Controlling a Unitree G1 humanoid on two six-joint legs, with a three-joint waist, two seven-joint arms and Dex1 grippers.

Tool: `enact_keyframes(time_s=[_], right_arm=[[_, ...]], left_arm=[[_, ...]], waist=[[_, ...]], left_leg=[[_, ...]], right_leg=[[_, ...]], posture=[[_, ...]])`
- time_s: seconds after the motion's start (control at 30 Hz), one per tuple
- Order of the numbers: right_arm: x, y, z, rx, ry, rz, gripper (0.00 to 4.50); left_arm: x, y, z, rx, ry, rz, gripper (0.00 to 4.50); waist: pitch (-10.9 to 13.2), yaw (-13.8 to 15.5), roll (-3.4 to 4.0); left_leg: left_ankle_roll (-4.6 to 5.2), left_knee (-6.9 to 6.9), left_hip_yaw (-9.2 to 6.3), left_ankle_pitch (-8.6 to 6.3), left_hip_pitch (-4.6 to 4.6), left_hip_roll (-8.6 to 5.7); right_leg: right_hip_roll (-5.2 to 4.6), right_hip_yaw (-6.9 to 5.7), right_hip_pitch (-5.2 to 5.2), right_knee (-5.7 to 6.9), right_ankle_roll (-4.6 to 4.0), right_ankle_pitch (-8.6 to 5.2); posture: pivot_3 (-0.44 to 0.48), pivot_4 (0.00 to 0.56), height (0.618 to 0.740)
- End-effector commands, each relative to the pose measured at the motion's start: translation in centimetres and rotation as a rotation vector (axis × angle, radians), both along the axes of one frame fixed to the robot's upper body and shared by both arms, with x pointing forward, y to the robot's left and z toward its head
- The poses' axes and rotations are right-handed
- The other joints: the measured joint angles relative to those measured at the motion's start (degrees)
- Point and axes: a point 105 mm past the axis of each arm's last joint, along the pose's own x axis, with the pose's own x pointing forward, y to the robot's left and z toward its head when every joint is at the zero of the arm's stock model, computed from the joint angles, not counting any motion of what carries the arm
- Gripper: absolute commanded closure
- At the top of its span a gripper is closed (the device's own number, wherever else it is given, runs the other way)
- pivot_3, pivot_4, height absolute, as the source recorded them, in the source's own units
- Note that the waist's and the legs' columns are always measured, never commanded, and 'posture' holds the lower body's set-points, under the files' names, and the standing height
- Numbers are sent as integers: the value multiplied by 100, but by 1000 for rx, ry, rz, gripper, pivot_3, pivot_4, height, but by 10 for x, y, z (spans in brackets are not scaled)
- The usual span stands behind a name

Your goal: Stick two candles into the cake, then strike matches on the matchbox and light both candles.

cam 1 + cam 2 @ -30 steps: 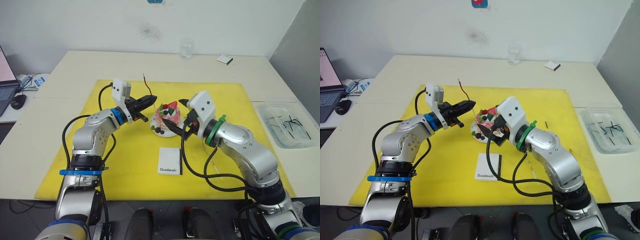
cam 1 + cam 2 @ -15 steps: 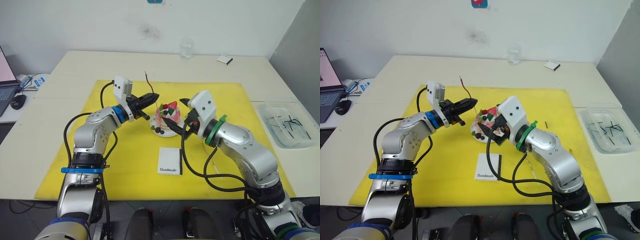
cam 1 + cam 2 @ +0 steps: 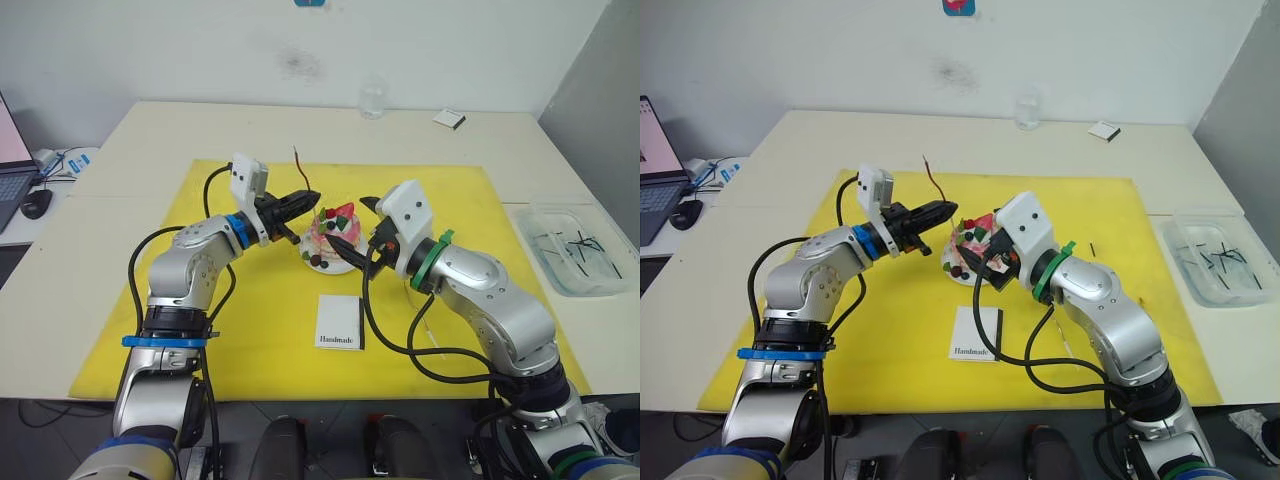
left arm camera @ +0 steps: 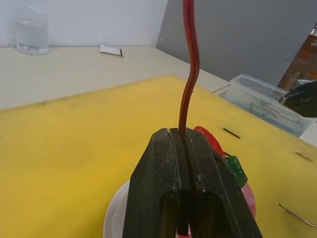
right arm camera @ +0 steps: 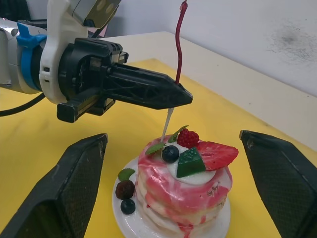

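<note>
Red candle (image 5: 179, 44) pinched between left fingers (image 5: 166, 94), above cake (image 5: 183, 186)

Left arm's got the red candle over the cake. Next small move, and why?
Probably lower the left gripper a little: its jaws are shut on the dark red candle, whose pale end hangs just above the cake, apparently not yet in the cream.

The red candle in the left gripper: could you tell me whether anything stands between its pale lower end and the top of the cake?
Nothing visible does. The red candle hangs from the left gripper, its pale tip just above the cake.
</note>
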Motion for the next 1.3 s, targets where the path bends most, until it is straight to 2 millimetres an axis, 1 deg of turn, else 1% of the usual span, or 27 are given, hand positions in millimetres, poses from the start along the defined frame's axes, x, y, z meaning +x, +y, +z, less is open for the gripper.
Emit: enact_keyframes(time_s=[0.03, 0.3, 0.67, 0.83, 0.9, 0.93, 1.1, 1.2, 1.23, 1.3], right_arm=[[-5, -2, 16, 27, -64, -2, 30], [-4, -3, 17, 31, -70, -12, 30], [-2, -6, 18, 37, -74, -26, 30], [-1, -7, 21, 41, -88, -35, 30], [0, -7, 22, 44, -92, -37, 0], [0, -7, 22, 45, -93, -37, 0], [1, -7, 22, 39, -100, -36, 0], [1, -7, 21, 28, -107, -34, 0], [1, -7, 21, 28, -107, -34, 0], [0, -9, 20, 28, -105, -36, 0]], left_arm=[[-4, -2, 10, 17, -54, -10, 4500], [-2, 0, 5, 9, -59, 12, 4500], [-7, -7, -13, 41, -61, 6, 4500], [-7, -6, -12, 38, -61, 16, 4500], [-6, -4, -11, 40, -65, 20, 3871], [-6, -3, -11, 41, -67, 21, 3677], [-5, 5, -4, 64, -100, 57, 2053], [-11, 9, 3, 78, -122, 53, 1079], [-14, 10, 5, 88, -129, 47, 820], [-19, 14, 8, 112, -139, 40, 136]], waist=[[0, 0, 0], [0, 1, 0], [0, 0, 0], [0, 2, 0], [0, 2, 0], [0, 2, 0], [0, 1, 0], [0, 0, 0], [0, -1, 0], [0, -3, 0]], left_leg=[[0, 0, 0, 0, 0, 0], [0, 2, 0, 0, 0, 0], [0, 3, 1, 0, 0, 0], [0, 3, 0, 0, 0, 0], [0, 4, 0, 0, 0, 0], [0, 4, 0, 0, 0, 0], [0, 3, 0, 0, 0, 0], [0, 3, 0, 0, 0, 0], [0, 3, 0, 0, 0, 1], [0, 3, 0, 0, 0, 2]], right_leg=[[0, 0, 0, 0, 0, 0], [0, 0, 0, 1, 0, 0], [0, 1, 1, 3, 0, 0], [0, 0, 1, 3, 0, 0], [0, 0, 1, 3, 0, 0], [0, 1, 1, 3, 0, 0], [0, 0, 1, 3, 0, 0], [0, 0, 1, 3, 0, 0], [0, 1, 0, 4, 0, 0], [0, 1, 0, 3, 0, 0]], posture=[[0, 150, 740], [0, 150, 740], [0, 150, 740], [0, 150, 740], [0, 150, 740], [0, 150, 740], [0, 150, 740], [0, 150, 740], [0, 150, 740], [0, 150, 740]])
